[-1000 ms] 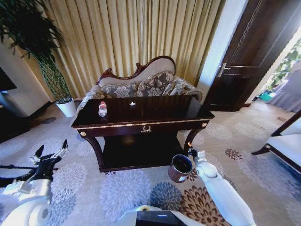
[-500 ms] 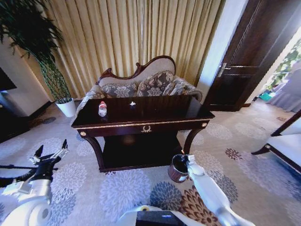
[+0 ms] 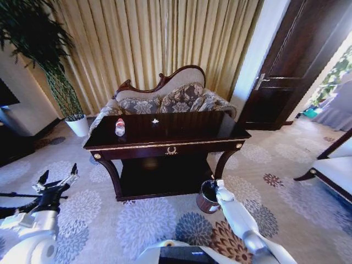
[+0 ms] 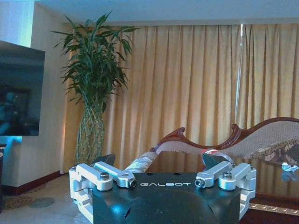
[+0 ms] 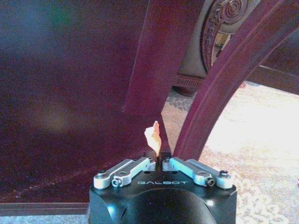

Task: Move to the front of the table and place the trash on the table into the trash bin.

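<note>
Pinching a small orange scrap (image 5: 153, 137) between closed fingers, the right gripper (image 3: 215, 182) sits at the rim of the bin (image 3: 208, 197), which stands on the carpet by the table's (image 3: 165, 144) right front leg. Just beyond the gripper rise that curved leg and the dark lower shelf. Low at the near left, the left gripper (image 3: 55, 184) hangs over the carpet with fingers spread, holding nothing. Farther off, up on the tabletop, a bottle (image 3: 120, 127) stands near the left end, and a white paper scrap (image 3: 155, 121) lies toward the middle.
</note>
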{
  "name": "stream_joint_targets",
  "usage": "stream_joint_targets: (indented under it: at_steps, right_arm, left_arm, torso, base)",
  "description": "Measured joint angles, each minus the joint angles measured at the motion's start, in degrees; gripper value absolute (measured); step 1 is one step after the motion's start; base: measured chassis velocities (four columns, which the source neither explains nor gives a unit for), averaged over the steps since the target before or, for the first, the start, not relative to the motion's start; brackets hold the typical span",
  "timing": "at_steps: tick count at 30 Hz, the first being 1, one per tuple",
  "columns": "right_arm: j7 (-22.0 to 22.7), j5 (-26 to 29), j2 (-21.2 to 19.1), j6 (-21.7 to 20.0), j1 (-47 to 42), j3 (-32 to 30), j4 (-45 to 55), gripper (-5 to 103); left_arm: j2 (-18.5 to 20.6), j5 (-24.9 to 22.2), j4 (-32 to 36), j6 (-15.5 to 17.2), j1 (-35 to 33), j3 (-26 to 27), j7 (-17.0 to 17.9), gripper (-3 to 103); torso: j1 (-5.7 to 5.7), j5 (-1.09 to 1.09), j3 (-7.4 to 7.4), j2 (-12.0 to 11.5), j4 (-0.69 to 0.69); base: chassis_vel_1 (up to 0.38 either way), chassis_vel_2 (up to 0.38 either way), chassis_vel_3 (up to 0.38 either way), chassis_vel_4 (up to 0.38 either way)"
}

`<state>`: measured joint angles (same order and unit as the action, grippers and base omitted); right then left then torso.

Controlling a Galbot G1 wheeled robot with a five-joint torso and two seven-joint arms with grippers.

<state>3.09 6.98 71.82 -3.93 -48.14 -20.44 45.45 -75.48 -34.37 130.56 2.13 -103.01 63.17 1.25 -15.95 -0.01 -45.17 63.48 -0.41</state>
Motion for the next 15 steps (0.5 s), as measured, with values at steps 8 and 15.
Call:
stream_joint_targets:
  at_steps: [8,15]
  right_arm:
    - [0.01,0.27,-1.07,0.0,-1.13,-0.55,1.78,9]
    - [0.01,0.34,-1.07,-0.03,-2.21,-1.46,2.44,37]
  left_arm:
    - [-0.17,0.02,0.18,0.04,0.06,-0.18,-0.11,100]
    - [-0.4,0.16,0.2,0.04,-0.07,-0.37,-0.39,100]
  torso:
    - [0.0,0.0,0.0,0.0,0.0]
    - [0.0,0.01,0.0,0.0,0.0]
  base:
    - [0.0,0.0,0.0,0.0]
    - [0.0,0.0,0.0,0.0]
